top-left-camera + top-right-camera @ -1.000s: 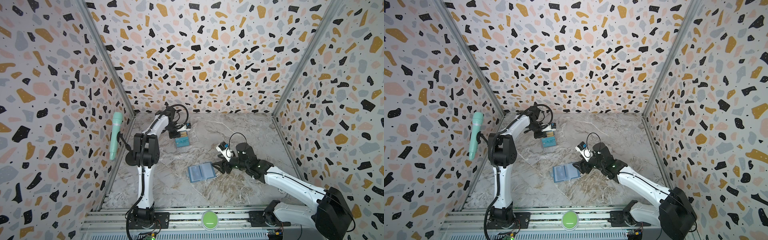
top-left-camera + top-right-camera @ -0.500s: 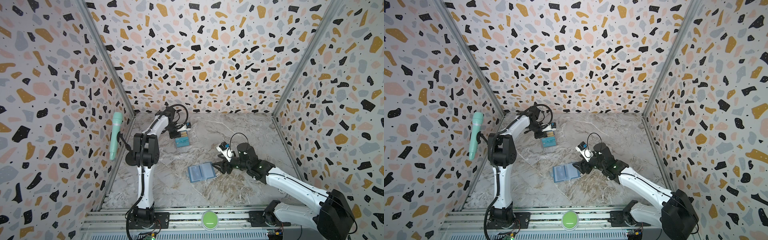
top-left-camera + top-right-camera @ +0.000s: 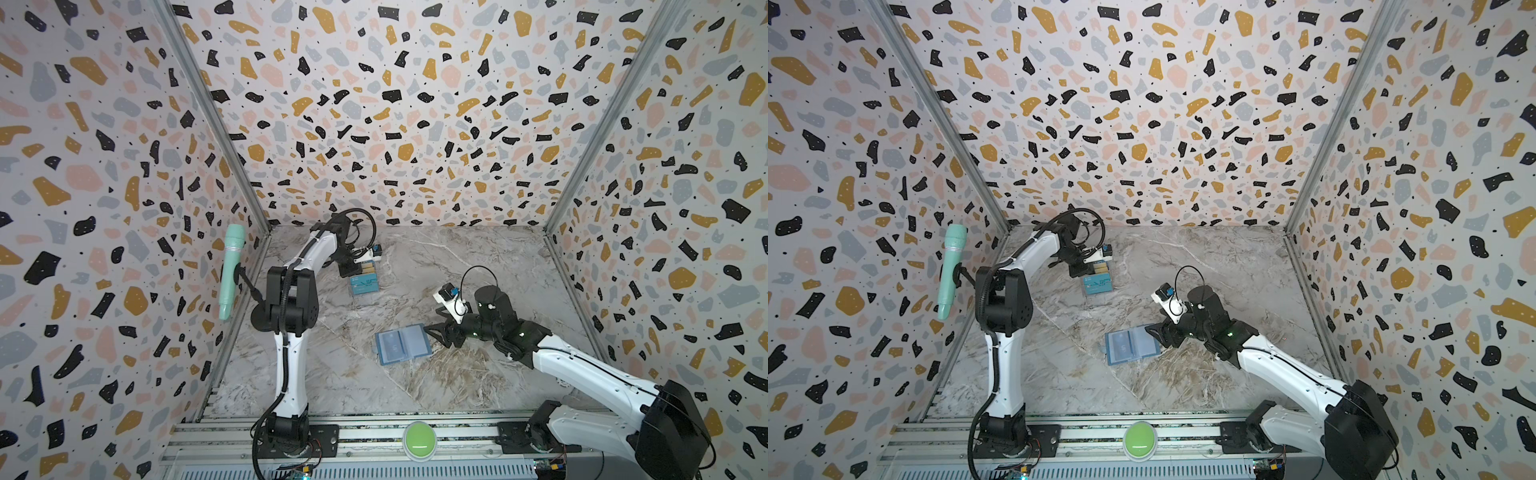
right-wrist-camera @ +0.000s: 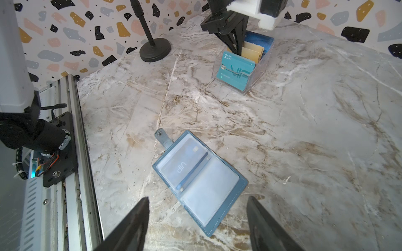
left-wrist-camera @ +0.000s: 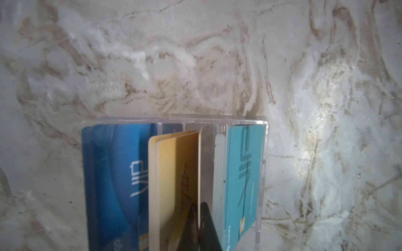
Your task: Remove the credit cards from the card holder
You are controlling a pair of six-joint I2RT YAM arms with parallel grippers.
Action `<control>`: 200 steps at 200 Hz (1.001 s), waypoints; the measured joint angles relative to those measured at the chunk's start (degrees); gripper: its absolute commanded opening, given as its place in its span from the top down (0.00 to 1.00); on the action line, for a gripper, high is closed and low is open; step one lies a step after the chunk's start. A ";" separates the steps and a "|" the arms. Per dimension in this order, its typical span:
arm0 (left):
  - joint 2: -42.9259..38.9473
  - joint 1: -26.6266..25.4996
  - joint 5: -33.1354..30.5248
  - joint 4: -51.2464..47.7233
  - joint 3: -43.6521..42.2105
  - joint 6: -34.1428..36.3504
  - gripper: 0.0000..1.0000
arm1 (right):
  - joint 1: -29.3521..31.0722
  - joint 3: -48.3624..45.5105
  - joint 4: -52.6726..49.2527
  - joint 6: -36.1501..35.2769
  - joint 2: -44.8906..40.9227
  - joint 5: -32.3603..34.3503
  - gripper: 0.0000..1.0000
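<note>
Nothing had visibly shifted over the last second; both arms sat as before. The card holder (image 4: 200, 180) lay open and flat on the table (image 4: 304, 130), one blue card (image 4: 185, 164) left in a clear pocket. The right gripper (image 4: 198, 198) hovered just beside it, jaws wide and empty. Well apart, the left gripper (image 5: 198, 208) was pinched shut on a golden-yellow card (image 5: 178, 169) inside the clear rack (image 5: 263, 173). The step looked like depositing that card. Next would come letting go, then sliding the blue card out without dragging the holder.

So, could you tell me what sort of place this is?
Probably a robot test cell: patterned walls box in a marble-look table, a left arm and right arm are bolted to a metal rail, and a green button sits on it.
</note>
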 measured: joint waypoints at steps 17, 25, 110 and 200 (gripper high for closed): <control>-0.04 0.02 -0.04 0.22 -0.13 -0.42 1.00 | 0.00 0.00 0.02 0.00 0.00 0.00 0.29; -0.13 0.00 -0.15 0.39 -0.26 -0.59 1.00 | 0.00 0.00 0.02 0.00 0.00 0.00 0.29; -0.81 0.02 -1.05 1.33 -1.36 -2.10 0.92 | 0.00 0.00 0.02 0.00 0.00 0.00 0.29; -1.90 0.00 -2.58 2.97 -2.84 -5.33 0.80 | 0.11 0.00 0.02 0.00 0.00 -0.15 0.29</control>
